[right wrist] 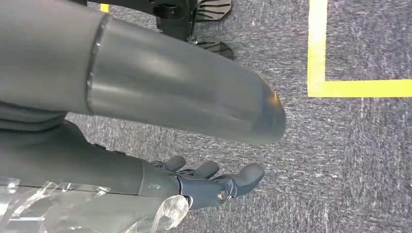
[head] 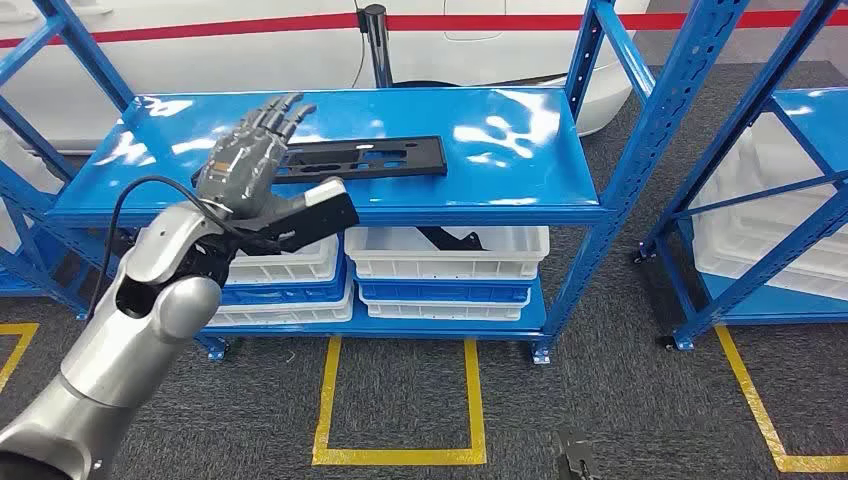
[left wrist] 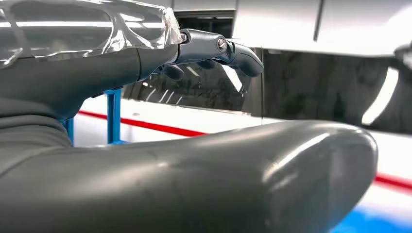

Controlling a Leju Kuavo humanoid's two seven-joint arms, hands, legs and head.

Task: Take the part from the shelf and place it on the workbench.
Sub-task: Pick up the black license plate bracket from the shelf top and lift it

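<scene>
A flat black part (head: 375,157) with several cut-outs lies along the top board of the blue shelf (head: 520,190). My left hand (head: 250,160) is raised over the part's left end, fingers spread and extended, holding nothing; whether it touches the part I cannot tell. In the left wrist view the left hand (left wrist: 214,51) has its fingers stretched out with air between them and the thick thumb. My right hand (right wrist: 214,182) hangs over the grey carpet with its fingers loosely apart and nothing in it.
White and blue bins (head: 450,262) are stacked on the lower shelf board, one holding a dark piece. A second blue rack (head: 770,200) stands to the right. Yellow floor lines (head: 400,455) mark a square in front. A white car (head: 250,40) is behind the shelf.
</scene>
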